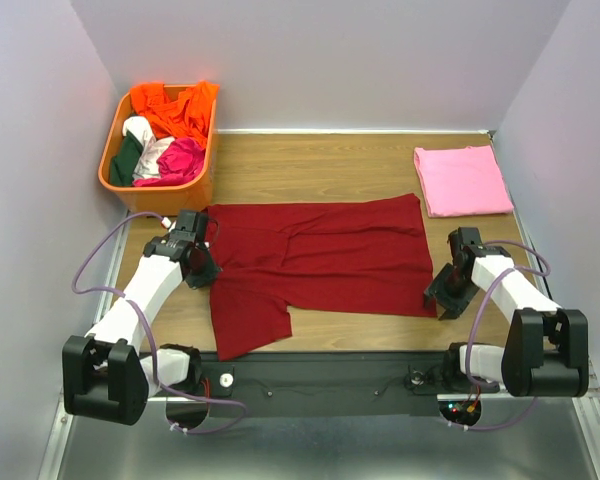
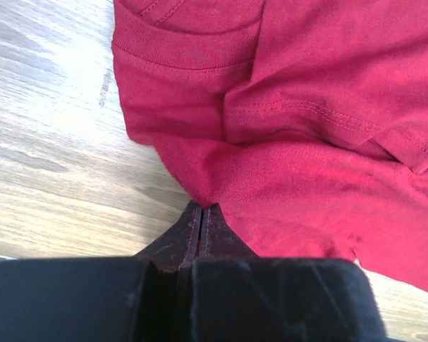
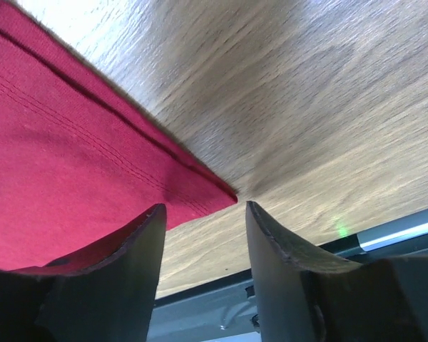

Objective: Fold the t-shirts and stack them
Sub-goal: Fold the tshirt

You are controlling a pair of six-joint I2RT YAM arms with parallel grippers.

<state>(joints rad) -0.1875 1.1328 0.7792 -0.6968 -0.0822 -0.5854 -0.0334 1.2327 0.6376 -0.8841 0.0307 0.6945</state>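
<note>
Top view: a maroon t-shirt (image 1: 320,255) lay spread across the centre of the wooden bench (image 1: 320,160), with its collar end toward the left of the frame and 1 flap trailing toward the lower left. A pink t-shirt (image 1: 462,180), folded into a flat rectangle, sat at the upper right, apart from the maroon one. The left claw (image 2: 201,210) was pressed together, pinching the edge of the maroon fabric near the collar. The right claw (image 3: 203,206) stood apart, its 2 fingers on either side of the hem corner at the shirt's lower right, not closed on it. An orange basket (image 1: 115,180) of mixed clothes occupied the upper left corner.
</note>
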